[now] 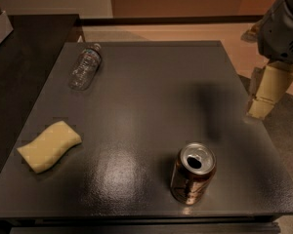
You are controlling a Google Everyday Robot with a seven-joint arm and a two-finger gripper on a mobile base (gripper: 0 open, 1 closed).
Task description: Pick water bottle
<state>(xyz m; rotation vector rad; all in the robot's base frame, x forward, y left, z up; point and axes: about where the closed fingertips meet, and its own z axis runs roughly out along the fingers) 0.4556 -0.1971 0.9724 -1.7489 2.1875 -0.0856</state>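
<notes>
The water bottle (85, 67) is a small clear ribbed bottle with a dark cap. It lies on its side at the far left of the dark table (146, 91), cap pointing away. My gripper (260, 108) hangs at the table's right edge, pointing down, far to the right of the bottle. It holds nothing that I can see. The grey arm housing (283, 28) sits above it.
A brown soda can (193, 172) with a silver top stands upright at the near right. A yellow sponge (49, 145) lies at the near left. A darker counter (24, 57) adjoins the table on the left. Tan floor lies beyond the far edge.
</notes>
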